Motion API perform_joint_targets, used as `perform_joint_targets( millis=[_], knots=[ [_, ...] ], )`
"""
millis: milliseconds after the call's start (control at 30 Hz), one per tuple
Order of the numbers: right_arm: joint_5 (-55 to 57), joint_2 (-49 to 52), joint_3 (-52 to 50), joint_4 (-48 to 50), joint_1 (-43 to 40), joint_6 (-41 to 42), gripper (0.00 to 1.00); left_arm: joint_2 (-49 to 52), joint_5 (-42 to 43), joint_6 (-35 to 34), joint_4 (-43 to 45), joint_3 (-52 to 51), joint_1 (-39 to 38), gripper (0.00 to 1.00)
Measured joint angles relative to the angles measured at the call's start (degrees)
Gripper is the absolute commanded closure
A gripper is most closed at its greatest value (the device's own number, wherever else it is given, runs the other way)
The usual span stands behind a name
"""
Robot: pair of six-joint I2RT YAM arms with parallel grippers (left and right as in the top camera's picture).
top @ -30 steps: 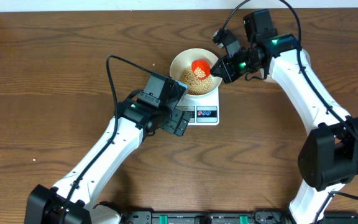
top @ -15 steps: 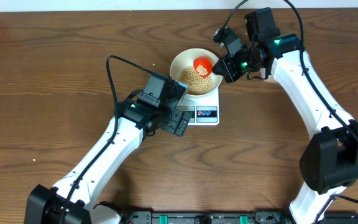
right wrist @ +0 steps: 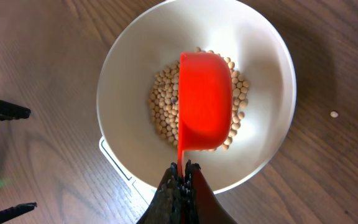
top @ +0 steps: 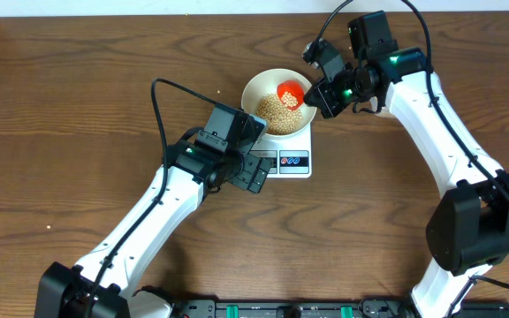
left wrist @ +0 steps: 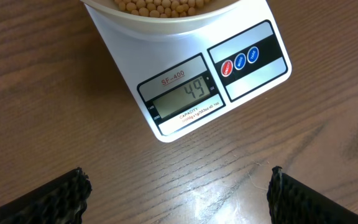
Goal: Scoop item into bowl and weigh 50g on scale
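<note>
Red scoop [right wrist: 205, 102] clamped by right end effector [right wrist: 182, 180], tipped over bowl [right wrist: 263, 53] on scale [left wrist: 160, 53]; beans [right wrist: 162, 106] piled inside. Left end effector [left wrist: 179, 198] wide, empty. Display [left wrist: 185, 94] read: 49. Final top-up judged: few beans needed next.

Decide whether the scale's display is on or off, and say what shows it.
On: the display of the scale shows dark digits, 49, in the left wrist view.
</note>
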Motion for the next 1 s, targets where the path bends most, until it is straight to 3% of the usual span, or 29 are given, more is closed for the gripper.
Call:
perform_joint_targets(
  millis=[1000],
  knots=[
    [2.6, 0.0, 0.0, 0.0, 0.0, -4.1, 0.99, 0.0, 0.0, 0.0, 0.0, 0.0, 0.0, 0.07]
  ],
)
